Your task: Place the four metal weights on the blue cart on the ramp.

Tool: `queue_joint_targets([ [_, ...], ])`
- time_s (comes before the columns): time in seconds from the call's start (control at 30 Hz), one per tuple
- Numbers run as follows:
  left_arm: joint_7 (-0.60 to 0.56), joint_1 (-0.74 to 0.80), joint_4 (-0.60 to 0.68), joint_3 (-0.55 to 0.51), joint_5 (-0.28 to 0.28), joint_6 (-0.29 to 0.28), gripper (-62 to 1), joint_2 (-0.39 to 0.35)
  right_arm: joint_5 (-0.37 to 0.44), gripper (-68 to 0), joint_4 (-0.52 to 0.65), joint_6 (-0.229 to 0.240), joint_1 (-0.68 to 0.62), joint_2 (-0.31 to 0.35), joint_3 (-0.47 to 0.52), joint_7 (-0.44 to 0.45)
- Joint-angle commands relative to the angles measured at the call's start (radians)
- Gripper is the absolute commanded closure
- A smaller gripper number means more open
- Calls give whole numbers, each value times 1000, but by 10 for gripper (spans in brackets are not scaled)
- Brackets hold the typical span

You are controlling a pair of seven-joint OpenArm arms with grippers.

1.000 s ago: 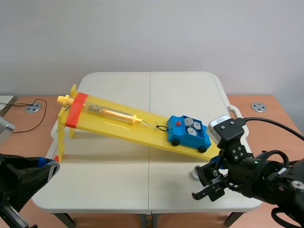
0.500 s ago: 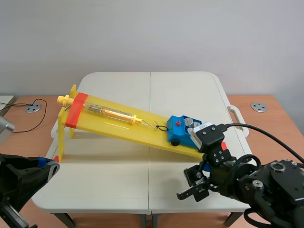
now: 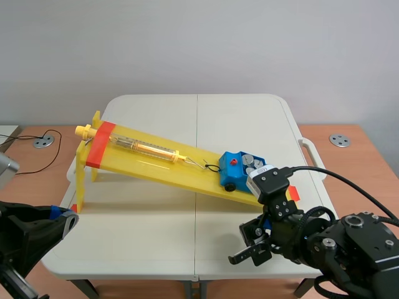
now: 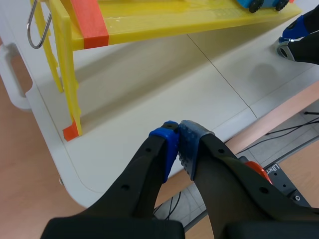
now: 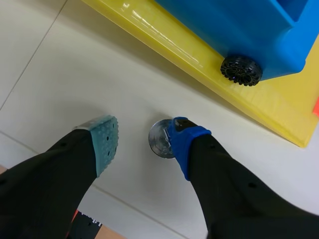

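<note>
Ramp (image 3: 156, 165) of glossy yellow plastic slopes across a white folding table (image 3: 206, 118) in the scene view, high at the left, with an orange-red band (image 3: 100, 144) near its top. A clear tube-shaped spring scale (image 3: 143, 148) lies along the slope, joined by a black cord to the blue cart (image 3: 234, 171), a boxy plastic toy car with black wheels that sits near the ramp's low end. Round silver weights (image 3: 249, 163) show in its open top, partly hidden by the right arm's wrist. The right gripper (image 3: 249, 244) hangs low over the table just in front of the ramp's low end, fingers spread. The left gripper (image 3: 62, 218) rests off the table's near left corner. In the left wrist view, the left gripper (image 4: 178, 142) is closed on nothing, its blue dotted pads pressed together above the table edge (image 4: 89, 164); ahead stand the ramp's thin yellow leg (image 4: 67, 74) and a bent wire hook (image 4: 37, 25). In the right wrist view, the right gripper (image 5: 144, 142) is open and holds nothing. One metal weight (image 5: 158, 140), a small shiny flat disc, lies on the smooth white table between the fingers, its rim against the blue pad (image 5: 182, 139) and apart from the grey-green pad (image 5: 104, 142). Beyond it are the ramp's yellow edge and the cart's knobbly black wheel (image 5: 241, 69).
</note>
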Motion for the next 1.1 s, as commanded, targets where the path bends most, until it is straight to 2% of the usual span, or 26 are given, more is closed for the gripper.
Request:
queue_joint_targets([
  [0.0, -103, -22, 71, -13, -74, -18, -36, 22, 25, -232, 53, -38, 75, 11, 16, 123],
  [0.2, -103, -22, 71, -13, -74, -18, -36, 22, 25, -166, 9, -60, 75, 11, 16, 112],
  [0.37, -103, -22, 71, -13, -74, -18, -36, 22, 14, -124, -15, -60, 75, 11, 16, 92],
  [0.53, -103, -22, 71, -13, -74, -18, -36, 22, 14, -12, -15, -60, 75, 11, 16, 69],
  [0.77, -103, -22, 71, -13, -74, -18, -36, 22, 35, -6, 3, -59, 69, 26, 19, 55],
  [1.07, -103, -22, 71, -13, -74, -18, -36, 22, 143, -6, 207, -54, -20, 90, 80, -16],
])
